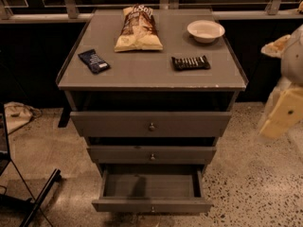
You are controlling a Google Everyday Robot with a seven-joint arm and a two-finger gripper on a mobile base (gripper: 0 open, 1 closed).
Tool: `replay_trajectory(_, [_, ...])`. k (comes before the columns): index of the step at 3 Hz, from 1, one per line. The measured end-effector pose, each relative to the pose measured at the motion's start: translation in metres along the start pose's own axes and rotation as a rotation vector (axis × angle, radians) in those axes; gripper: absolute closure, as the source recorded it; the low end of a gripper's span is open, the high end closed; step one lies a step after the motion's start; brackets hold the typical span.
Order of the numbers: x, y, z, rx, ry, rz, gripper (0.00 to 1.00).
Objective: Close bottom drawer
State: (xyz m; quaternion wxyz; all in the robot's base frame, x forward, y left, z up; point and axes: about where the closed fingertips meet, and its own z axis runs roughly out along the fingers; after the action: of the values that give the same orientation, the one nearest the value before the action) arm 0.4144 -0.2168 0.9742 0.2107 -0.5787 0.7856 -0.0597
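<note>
The bottom drawer stands pulled well out at the foot of the grey cabinet — its inside open to view. The gripper hangs at the right, apart from the cabinet — how wide it stands, I cannot tell.

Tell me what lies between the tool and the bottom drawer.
In the camera view, only speckled floor lies between the tool, at the right edge beside the cabinet, and the open bottom drawer.
</note>
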Motion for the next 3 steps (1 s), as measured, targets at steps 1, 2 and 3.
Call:
replay_trajectory(1, [0.023,0.032,0.074,-0.094,-0.126,0.155,0.0])
replay_trajectory(2, [0.024,0.046,0.15,-0.18,-0.275,0.287,0.0])
replay_trajectory(3, [0.021,0.055,0.206,-0.287,-0.342,0.361,0.0])
